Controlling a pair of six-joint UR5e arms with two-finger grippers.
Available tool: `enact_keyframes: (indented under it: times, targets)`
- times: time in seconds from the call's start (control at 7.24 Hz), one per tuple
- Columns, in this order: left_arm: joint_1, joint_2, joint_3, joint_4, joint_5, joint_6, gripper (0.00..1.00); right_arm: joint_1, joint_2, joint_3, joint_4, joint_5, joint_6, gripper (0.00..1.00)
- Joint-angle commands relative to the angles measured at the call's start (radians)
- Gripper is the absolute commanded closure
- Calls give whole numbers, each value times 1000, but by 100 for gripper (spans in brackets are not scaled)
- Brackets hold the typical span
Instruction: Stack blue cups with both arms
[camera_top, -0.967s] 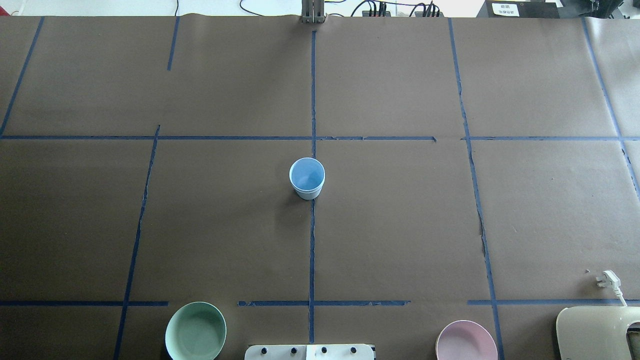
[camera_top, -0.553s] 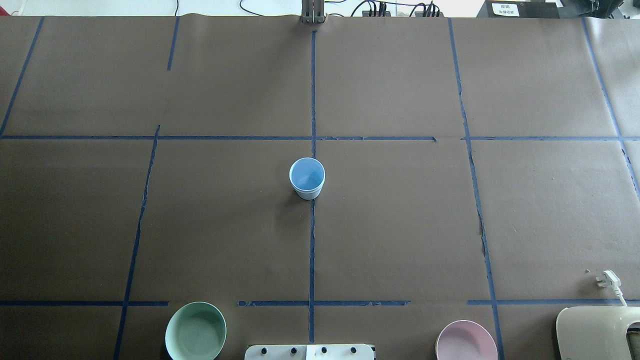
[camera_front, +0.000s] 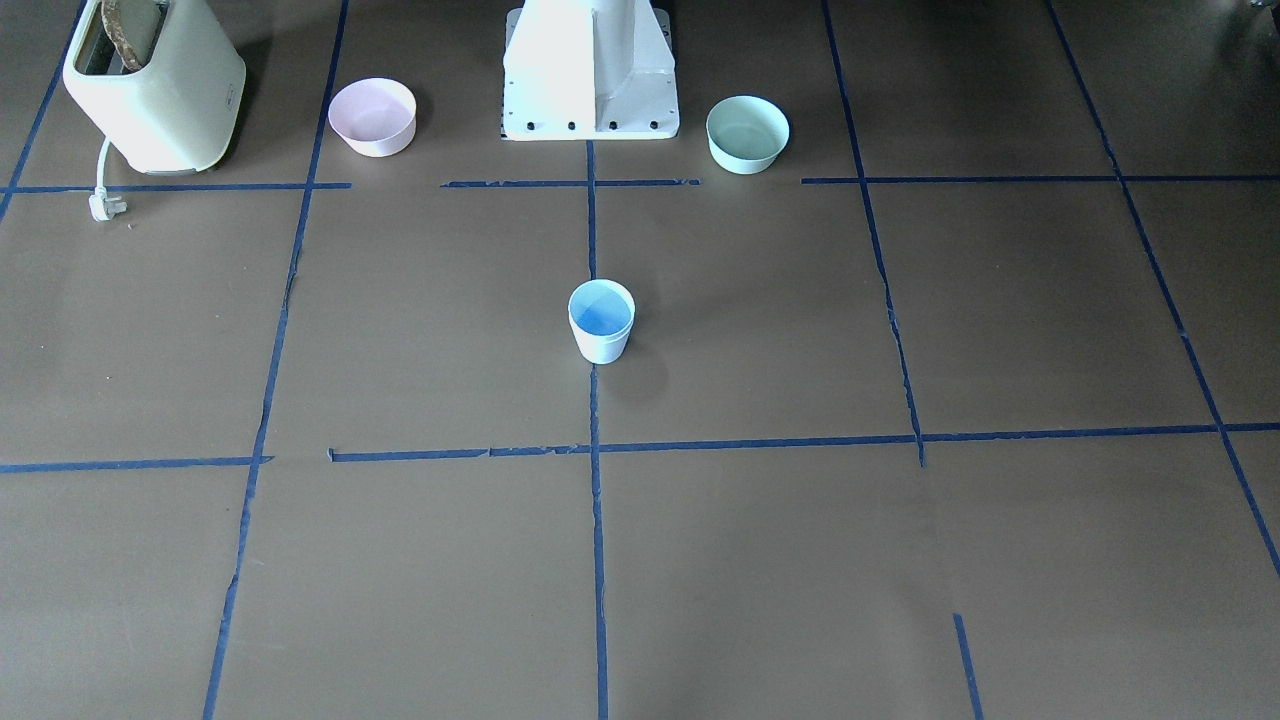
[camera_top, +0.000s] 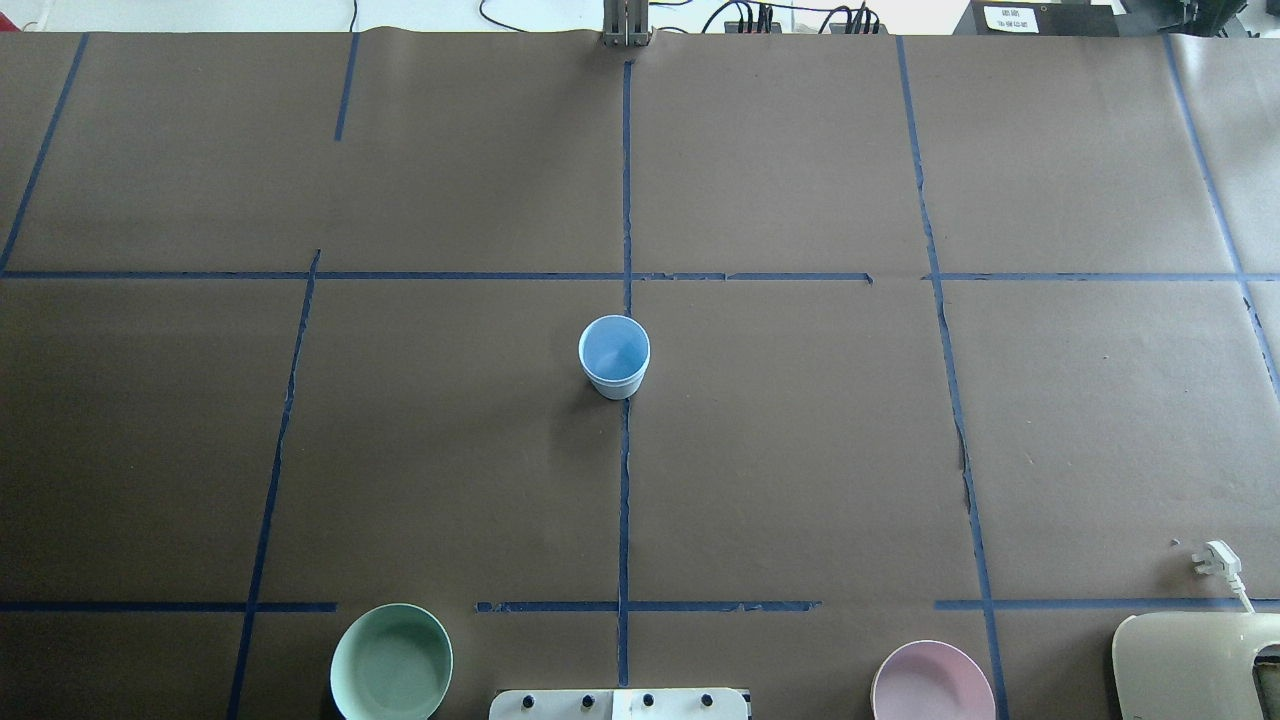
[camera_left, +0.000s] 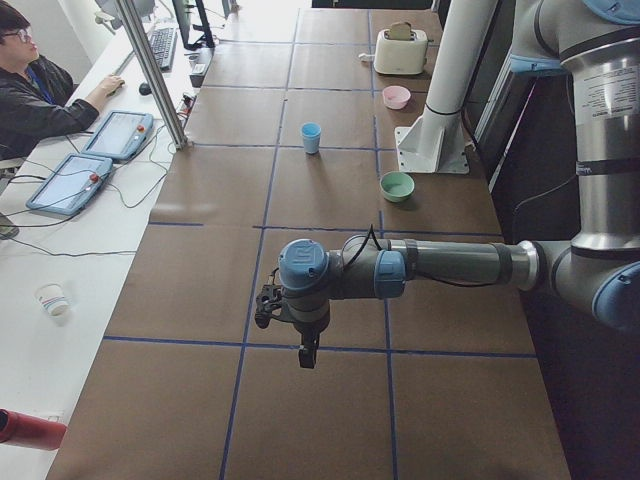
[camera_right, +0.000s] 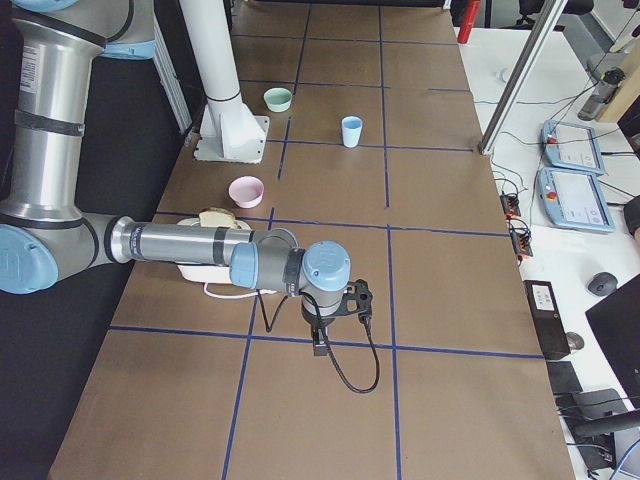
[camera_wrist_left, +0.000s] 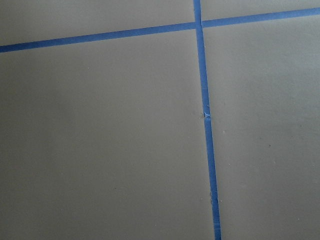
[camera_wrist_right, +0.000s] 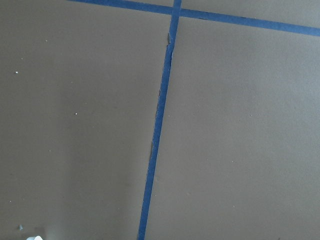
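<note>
The left tool (camera_left: 266, 305) hung at the end of the left arm (camera_left: 450, 265), which reached out level and low over the brown surface (camera_top: 800, 450) towards the robot's left end. It showed only from the side, so I could not tell whether it was spread or pressed together. The right tool (camera_right: 360, 298) mirrored it on the right arm (camera_right: 180, 242) towards the opposite end, and its state was just as unreadable.

One blue cup (camera_top: 614, 357) stood upright in the middle of the surface on the central line of blue tape (camera_top: 625, 500), with its mouth up and its long axis vertical. I could not tell whether a second cup sat nested inside it, and no other blue cup showed anywhere. The cup lay well apart from both tools, inward along the surface from each, and neither arm looked clearly nearer.

The overhead and front-facing views showed the cup, a mint-green bowl (camera_top: 391, 663), a pink bowl (camera_top: 932, 685), the white pedestal (camera_front: 590, 70) and a cream toaster (camera_front: 155, 85), but no arm at all. Only the two side views showed the arms. Each wrist view showed nothing but bare surface crossed by tape, which suggested neither tool was aimed at the cup.
</note>
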Motion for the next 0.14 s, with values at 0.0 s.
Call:
enact_keyframes:
  times: [0.0]
  targets:
    - [0,0,0,0,0,0,0,0,0,1,0,0,0,0]
